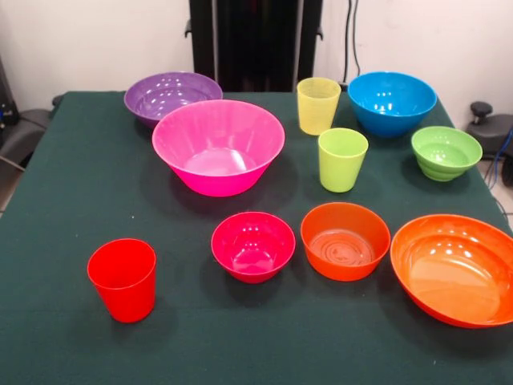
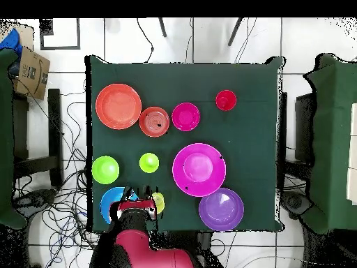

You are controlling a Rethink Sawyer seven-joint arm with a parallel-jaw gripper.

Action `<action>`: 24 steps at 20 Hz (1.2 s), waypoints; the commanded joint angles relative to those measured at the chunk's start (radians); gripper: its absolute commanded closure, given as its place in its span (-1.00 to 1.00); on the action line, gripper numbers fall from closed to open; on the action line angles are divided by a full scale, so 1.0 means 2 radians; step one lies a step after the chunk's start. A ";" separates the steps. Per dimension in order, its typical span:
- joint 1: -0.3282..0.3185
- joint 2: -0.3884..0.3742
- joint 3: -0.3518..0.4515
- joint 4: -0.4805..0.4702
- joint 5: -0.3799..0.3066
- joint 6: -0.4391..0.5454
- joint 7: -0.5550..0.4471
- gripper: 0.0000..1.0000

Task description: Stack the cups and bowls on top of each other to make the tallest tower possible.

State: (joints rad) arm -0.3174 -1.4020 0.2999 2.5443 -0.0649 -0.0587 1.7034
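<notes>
Cups and bowls sit apart, unstacked, across the table (image 1: 72, 160); gripper (image 2: 143, 202), lower left overhead, open and empty.

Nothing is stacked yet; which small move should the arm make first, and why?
Probably lower the claw toward the pale yellow cup. It hovers between that cup and the blue bowl, and every piece stands separate on the table.

Cups, 3: red cup (image 1: 122, 278), pale yellow cup (image 1: 318, 104), lime green cup (image 1: 342, 159).

Bowls, 7: large pink bowl (image 1: 218, 146), large orange bowl (image 1: 457, 269), purple bowl (image 1: 172, 96), blue bowl (image 1: 392, 102), small magenta bowl (image 1: 252, 245), small orange bowl (image 1: 345, 240), ribbed green bowl (image 1: 446, 152).
</notes>
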 commanded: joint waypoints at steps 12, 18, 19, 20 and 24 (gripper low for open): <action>0.069 0.184 -0.087 -0.041 -0.067 -0.100 0.043 -1.00; 0.092 0.296 -0.110 -0.091 -0.079 -0.169 0.043 -1.00; 0.098 0.306 -0.118 -0.096 -0.079 -0.171 0.040 -1.00; 0.103 0.315 -0.123 -0.101 -0.078 -0.173 0.039 -1.00; 0.110 0.343 -0.136 -0.115 -0.077 -0.182 0.042 -1.00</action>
State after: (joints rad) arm -0.1256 -0.8870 0.0710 2.4329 -0.1730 -0.3975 1.7108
